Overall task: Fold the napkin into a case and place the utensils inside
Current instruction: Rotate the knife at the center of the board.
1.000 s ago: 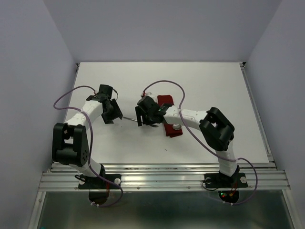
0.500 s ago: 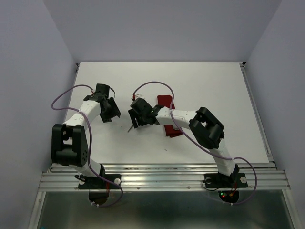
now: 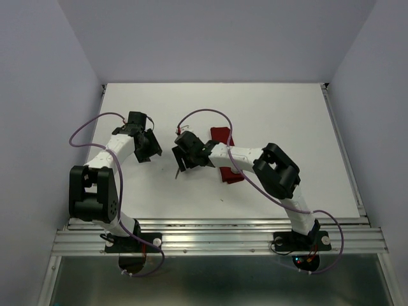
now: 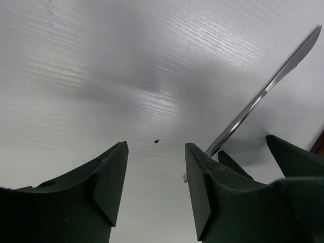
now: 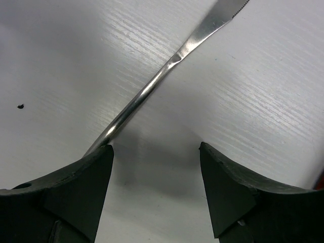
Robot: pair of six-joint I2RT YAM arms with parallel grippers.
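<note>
1. Knife (image 5: pixel 152 86): lies flat on the table (image 3: pixel 274 115), directly beneath the right hand (image 5: pixel 154 152), one end running under a finger.
2. Case (image 3: pixel 223 135): dark red, to the right of the right hand, partly under its arm.
3. Right hand: open, empty.
4. Left hand (image 4: pixel 156 152): open, empty; knife just beside it.

Bare table (image 4: pixel 91 71) shows between the left gripper (image 4: pixel 154 147)'s parted fingers; the thin utensil (image 4: pixel 263 93) slants just outside one finger. Between the right gripper (image 5: pixel 157 149)'s spread fingers, that utensil runs from under one fingertip, slanting ahead across the gap
</note>
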